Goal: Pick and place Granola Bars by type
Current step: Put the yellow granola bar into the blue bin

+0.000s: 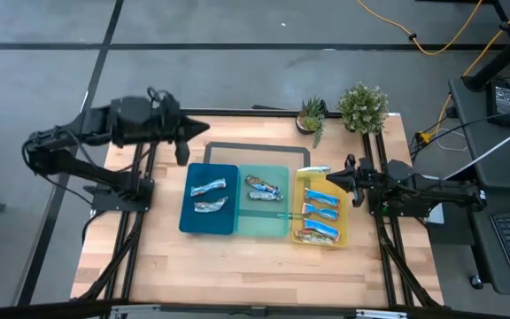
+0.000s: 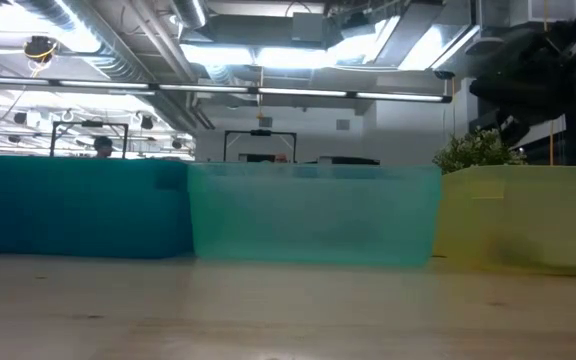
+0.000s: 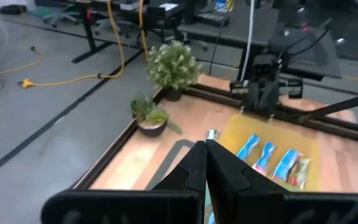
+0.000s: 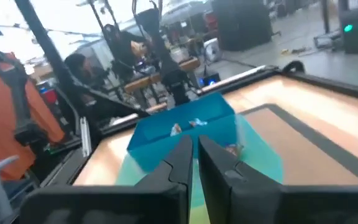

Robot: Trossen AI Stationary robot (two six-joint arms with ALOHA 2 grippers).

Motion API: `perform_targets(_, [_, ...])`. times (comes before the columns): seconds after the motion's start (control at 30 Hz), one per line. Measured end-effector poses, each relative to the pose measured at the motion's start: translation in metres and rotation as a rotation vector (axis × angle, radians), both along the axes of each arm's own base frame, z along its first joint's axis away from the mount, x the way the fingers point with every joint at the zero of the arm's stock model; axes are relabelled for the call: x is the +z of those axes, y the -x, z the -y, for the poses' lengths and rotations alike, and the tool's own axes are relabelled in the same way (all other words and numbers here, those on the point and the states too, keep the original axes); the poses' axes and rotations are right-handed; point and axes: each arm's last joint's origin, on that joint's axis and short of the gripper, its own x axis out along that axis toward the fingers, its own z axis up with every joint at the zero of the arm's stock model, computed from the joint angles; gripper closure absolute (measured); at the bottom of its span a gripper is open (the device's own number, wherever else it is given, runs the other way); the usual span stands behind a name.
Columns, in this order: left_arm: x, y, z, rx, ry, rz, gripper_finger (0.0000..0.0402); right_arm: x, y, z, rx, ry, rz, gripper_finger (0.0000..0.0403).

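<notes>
In the high view three trays stand side by side mid-table: dark-blue (image 1: 193,217), teal (image 1: 277,221) and yellow (image 1: 342,232). Two silvery, light-blue bars (image 1: 209,188) lie flat in the dark-blue tray, two more bars (image 1: 262,184) in the teal tray, and several bright blue bars (image 1: 323,196) in the yellow tray. One bar (image 1: 312,170) sits at the yellow tray's far edge. My left gripper (image 1: 204,129) (image 3: 205,148) is shut, raised over the table's far left, beyond the dark-blue tray. My right gripper (image 1: 329,177) (image 4: 194,143) is shut, by the yellow tray's far right corner.
Two potted plants (image 1: 312,115) (image 1: 363,106) stand at the table's far edge on the right. A dark rectangular outline (image 1: 246,147) lies on the wood behind the trays. Bare wood (image 1: 237,266) lies between the trays and the near edge. Cables and desks surround the table.
</notes>
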Motion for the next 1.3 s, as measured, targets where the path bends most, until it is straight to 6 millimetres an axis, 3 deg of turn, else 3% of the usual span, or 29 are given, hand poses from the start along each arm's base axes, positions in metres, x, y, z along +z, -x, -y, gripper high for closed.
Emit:
perform_targets(0.1, [-0.007,0.001,0.015,0.005,-0.002,-0.007,0.04,0.008,0.002,0.001,-0.03,-0.04,-0.047,0.0373])
perform_targets(0.2, [-0.011,-0.001,0.026,-0.028,0.014,-0.014,0.04,0.029,0.007,0.002,-0.043,-0.057,-0.132,0.0359])
perform_targets(0.37, [-0.016,-0.008,0.038,-0.07,0.005,-0.029,0.0399,0.07,0.006,0.005,-0.066,-0.075,-0.273,0.0299])
perform_targets(0.57, [-0.018,-0.014,0.045,-0.096,-0.009,-0.042,0.04,0.12,-0.019,0.014,-0.114,-0.096,-0.492,0.02])
perform_targets(0.73, [-0.015,-0.015,0.05,-0.137,-0.034,-0.019,0.0399,0.139,-0.047,0.03,-0.11,0.003,-0.81,0.0155])
perform_targets(0.93, [-0.013,-0.015,0.057,-0.189,-0.07,-0.003,0.0401,0.13,-0.075,0.062,-0.062,0.13,-1.123,0.0159])
perform_targets(1.13, [-0.012,-0.014,0.066,-0.214,-0.071,0.011,0.0399,0.101,-0.094,0.096,-0.058,0.158,-1.309,0.0177])
perform_targets(1.3, [-0.012,-0.011,0.072,-0.205,-0.081,0.017,0.04,0.072,-0.109,0.113,-0.031,0.12,-1.436,0.0182])
